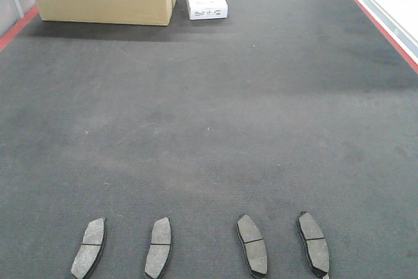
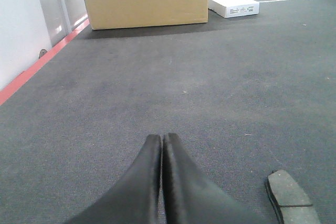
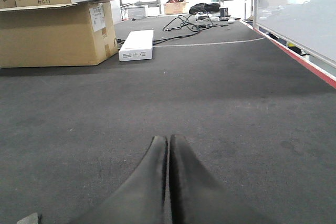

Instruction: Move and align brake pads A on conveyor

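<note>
Both my jaws were closed and empty. The four brake pads A [image 1: 159, 247] lay unevenly turned near the front edge of the conveyor [image 1: 209, 115]. I judged the thin pads could slip when gripped, since they lay flat on the felt.

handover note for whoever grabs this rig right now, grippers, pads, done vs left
Left gripper: shut, holding nothing, well above the conveyor.
Right gripper: shut, holding nothing, also well above the belt.
Brake pads: four lying flat in a row along the near edge of the belt, apart from each other.
Done: all four are on the conveyor.
Left: the left pair leans one way, the right pair the other; align them.
</note>
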